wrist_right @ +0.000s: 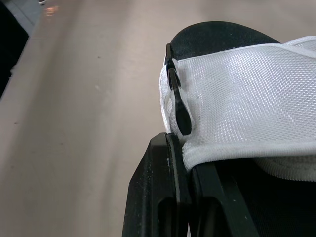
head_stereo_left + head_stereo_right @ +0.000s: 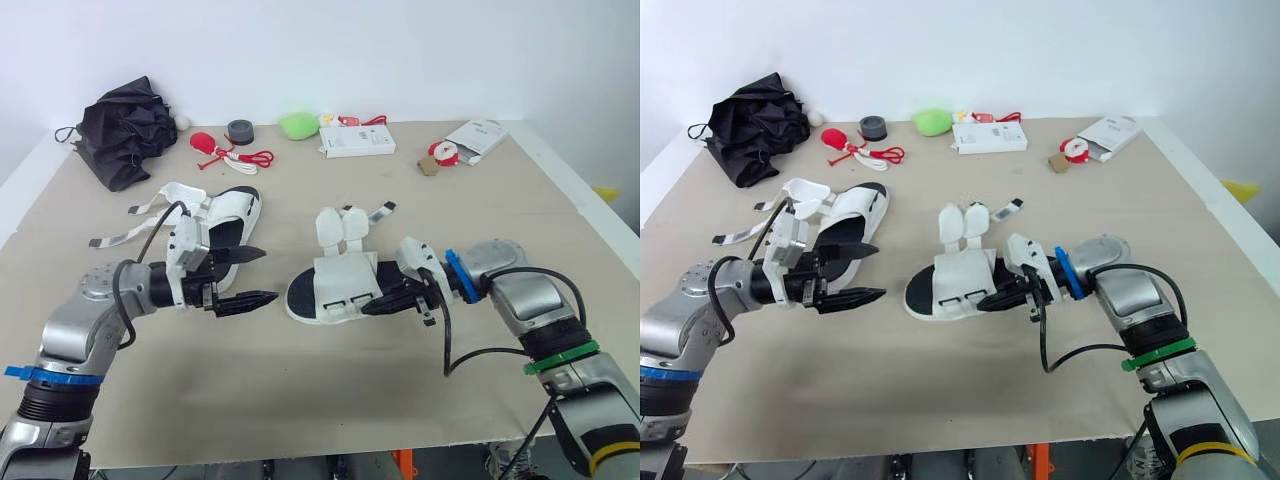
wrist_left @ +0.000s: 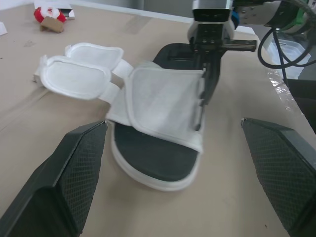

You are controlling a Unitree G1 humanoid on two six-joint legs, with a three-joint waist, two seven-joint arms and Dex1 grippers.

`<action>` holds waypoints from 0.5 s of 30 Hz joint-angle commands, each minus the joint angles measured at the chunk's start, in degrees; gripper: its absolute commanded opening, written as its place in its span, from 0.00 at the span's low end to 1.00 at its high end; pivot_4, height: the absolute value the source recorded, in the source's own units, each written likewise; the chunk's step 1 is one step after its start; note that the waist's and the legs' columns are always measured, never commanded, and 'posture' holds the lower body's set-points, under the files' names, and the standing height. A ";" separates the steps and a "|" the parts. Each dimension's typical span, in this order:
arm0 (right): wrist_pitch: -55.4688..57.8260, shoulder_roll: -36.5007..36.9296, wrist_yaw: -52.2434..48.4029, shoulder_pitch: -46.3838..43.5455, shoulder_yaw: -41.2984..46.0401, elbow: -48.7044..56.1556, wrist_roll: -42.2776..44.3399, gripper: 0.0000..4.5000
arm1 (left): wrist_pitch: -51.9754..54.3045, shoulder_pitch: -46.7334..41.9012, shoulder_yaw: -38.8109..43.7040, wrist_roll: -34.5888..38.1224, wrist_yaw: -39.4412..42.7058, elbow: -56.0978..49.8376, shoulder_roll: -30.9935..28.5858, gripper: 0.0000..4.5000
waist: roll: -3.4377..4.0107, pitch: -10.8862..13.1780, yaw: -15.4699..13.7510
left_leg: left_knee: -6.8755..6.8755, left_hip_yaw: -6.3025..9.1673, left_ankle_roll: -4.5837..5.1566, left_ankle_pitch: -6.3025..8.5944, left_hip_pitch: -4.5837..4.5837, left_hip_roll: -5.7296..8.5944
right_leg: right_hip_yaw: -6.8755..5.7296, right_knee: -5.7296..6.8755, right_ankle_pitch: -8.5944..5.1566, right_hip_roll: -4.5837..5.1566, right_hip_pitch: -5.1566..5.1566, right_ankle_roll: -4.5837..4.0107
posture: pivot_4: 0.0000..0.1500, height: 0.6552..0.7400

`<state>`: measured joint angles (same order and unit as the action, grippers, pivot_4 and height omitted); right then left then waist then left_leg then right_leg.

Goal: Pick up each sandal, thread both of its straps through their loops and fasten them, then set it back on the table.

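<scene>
Sandal number one (image 2: 335,285) is laid in the middle of the tan surface (image 2: 300,400). Its two white straps (image 2: 340,228) are flipped open toward the far side. Its white flap is pinched at the edge by the right hand (image 2: 375,305), with the fingers pressed together on it. Sandal number two (image 2: 225,215) is laid to the left and farther back, with its straps spread loose. The left hand (image 2: 268,275) is held just left of sandal number one, with its fingers spread wide and pointed at it.

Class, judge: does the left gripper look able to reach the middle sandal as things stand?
Probably yes: the left gripper is open and faces the middle sandal, with only bare table between them.
</scene>
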<state>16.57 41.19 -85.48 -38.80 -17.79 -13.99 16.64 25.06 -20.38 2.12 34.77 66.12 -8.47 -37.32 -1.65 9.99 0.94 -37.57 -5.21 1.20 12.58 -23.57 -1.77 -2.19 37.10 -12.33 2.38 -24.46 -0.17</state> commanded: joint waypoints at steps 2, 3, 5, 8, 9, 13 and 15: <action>-0.42 -0.92 -1.13 0.13 0.42 -0.04 -0.59 0.01 | -1.95 0.20 0.05 -1.24 -0.21 0.03 0.52 1.00 | 0.00 0.00 0.01 | 0.00 0.01 0.00 0.00 0.01 -0.01 | -0.01 0.00 0.00 -0.02 0.00 0.00 | 1.00 1.00; -0.05 -1.65 -0.84 0.13 0.32 -0.39 -0.50 0.01 | -2.02 0.22 -0.09 -1.43 -0.26 0.18 0.77 1.00 | 0.00 0.00 0.01 | 0.00 0.01 0.00 0.00 0.01 -0.02 | -0.01 0.01 0.00 -0.02 0.00 0.00 | 1.00 1.00; 0.97 -2.97 -0.29 0.00 0.46 -1.05 -0.04 0.01 | -2.12 0.18 -0.44 -1.69 -0.24 0.48 1.19 1.00 | 0.00 0.00 0.15 | 0.00 0.02 -0.02 -0.01 0.03 -0.04 | -0.02 0.02 0.00 -0.05 0.01 0.00 | 1.00 1.00; 1.17 -4.22 -0.20 -0.09 0.54 -2.12 -0.40 0.01 | -2.29 -0.14 -1.14 -1.90 -0.22 0.92 1.95 1.00 | -0.01 0.00 0.25 | 0.00 -0.01 -0.03 -0.02 0.12 -0.12 | 0.02 0.06 0.01 -0.12 0.04 -0.02 | 1.00 1.00; 0.93 -4.59 -0.35 -0.15 0.37 -2.90 -0.80 0.01 | -2.39 -0.30 -1.42 -2.01 -0.21 1.10 2.25 1.00 | -0.01 0.00 0.24 | 0.00 -0.01 -0.05 -0.03 0.13 -0.13 | 0.01 0.07 0.01 -0.13 0.04 -0.02 | 1.00 1.00; 0.75 -5.41 -0.67 -0.58 0.31 -4.87 -1.52 0.01 | -2.52 -0.65 -1.82 -2.32 0.05 1.61 2.75 1.00 | -0.02 -0.01 0.29 | 0.00 -0.03 -0.07 -0.05 0.19 -0.18 | 0.03 0.09 0.04 -0.19 0.07 -0.06 | 1.00 1.00; 0.49 -5.50 -0.75 -0.63 0.23 -5.32 -1.82 0.01 | -2.53 -0.80 -1.91 -2.35 0.20 1.88 2.76 1.00 | -0.01 -0.01 0.29 | 0.00 -0.03 -0.10 -0.06 0.21 -0.25 | 0.03 0.09 0.06 -0.24 0.07 -0.10 | 1.00 1.00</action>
<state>17.27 35.90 -86.08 -39.10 -17.23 -18.44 16.55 23.55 -20.20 -0.17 32.49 65.77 -6.16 -34.51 -1.67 9.98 1.22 -37.57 -5.24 1.09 12.51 -23.35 -2.05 -2.17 37.19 -12.26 2.10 -24.39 -0.29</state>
